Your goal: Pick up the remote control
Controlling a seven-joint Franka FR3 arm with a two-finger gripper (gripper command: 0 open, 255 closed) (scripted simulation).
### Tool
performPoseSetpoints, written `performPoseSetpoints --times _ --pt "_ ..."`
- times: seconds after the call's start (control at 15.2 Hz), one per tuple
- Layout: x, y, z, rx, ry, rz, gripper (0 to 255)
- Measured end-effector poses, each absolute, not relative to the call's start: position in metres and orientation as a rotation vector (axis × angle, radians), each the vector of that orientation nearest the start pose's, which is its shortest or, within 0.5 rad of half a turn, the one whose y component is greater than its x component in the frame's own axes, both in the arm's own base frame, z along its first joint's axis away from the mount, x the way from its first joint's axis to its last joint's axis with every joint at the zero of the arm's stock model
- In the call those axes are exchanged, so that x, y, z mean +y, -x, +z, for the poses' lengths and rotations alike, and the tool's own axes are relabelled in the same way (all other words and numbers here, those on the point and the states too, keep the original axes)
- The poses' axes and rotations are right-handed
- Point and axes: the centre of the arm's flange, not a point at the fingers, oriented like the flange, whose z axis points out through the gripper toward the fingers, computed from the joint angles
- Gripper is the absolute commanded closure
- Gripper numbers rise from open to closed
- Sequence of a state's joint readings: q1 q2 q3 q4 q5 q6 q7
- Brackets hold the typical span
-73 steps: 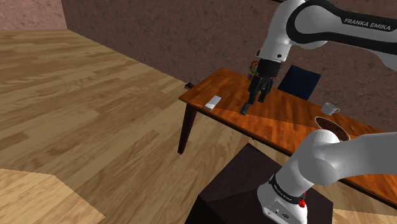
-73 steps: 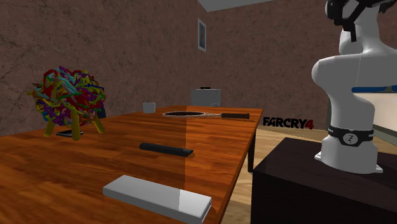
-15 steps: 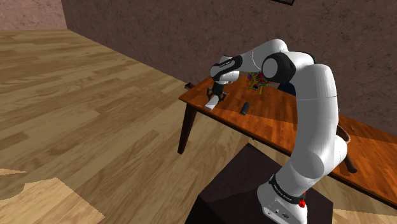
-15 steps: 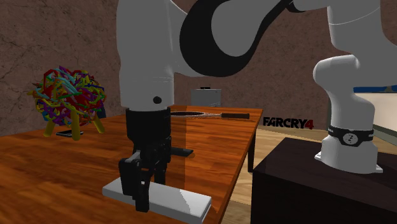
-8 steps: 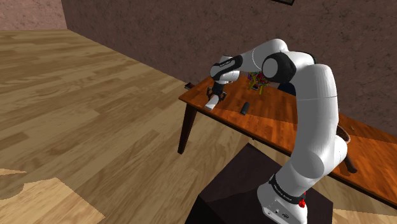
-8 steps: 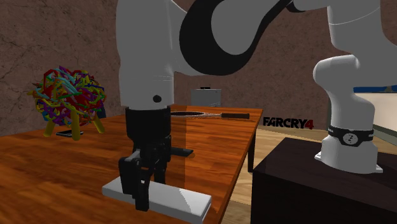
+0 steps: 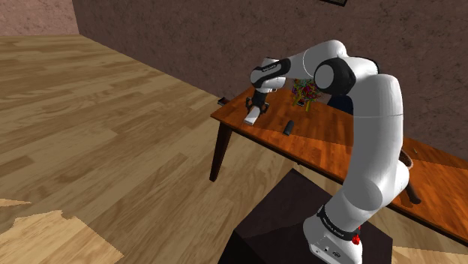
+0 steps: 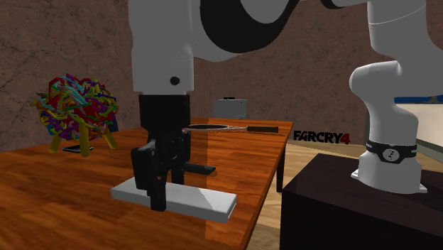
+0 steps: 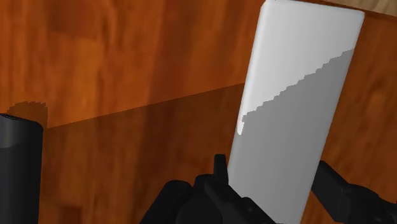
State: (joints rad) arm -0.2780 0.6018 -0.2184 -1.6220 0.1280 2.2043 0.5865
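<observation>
The white arm (image 7: 375, 112) reaches out over the wooden desk (image 7: 322, 146) towards its end. The black claw (image 8: 159, 202) is clamped on a flat pale-grey remote control (image 8: 207, 202), a finger pressed on each long side, holding it seemingly just clear of the desk. A slim black bar (image 8: 201, 168) lies nearby on the desk.

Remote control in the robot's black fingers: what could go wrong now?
The gripper clasps the white remote control nearer one end, so the long free end might tip down and slip out. It is also close to the edge of the table, so a slip could drop it onto the wooden floor.
</observation>
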Motion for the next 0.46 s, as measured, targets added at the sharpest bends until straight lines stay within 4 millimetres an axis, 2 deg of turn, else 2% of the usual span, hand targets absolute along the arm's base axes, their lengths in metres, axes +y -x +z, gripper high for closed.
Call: performPoseSetpoints --times 0.46 --pt "-0.307 -0.617 0.313 1.682 2.677 0.003 255"
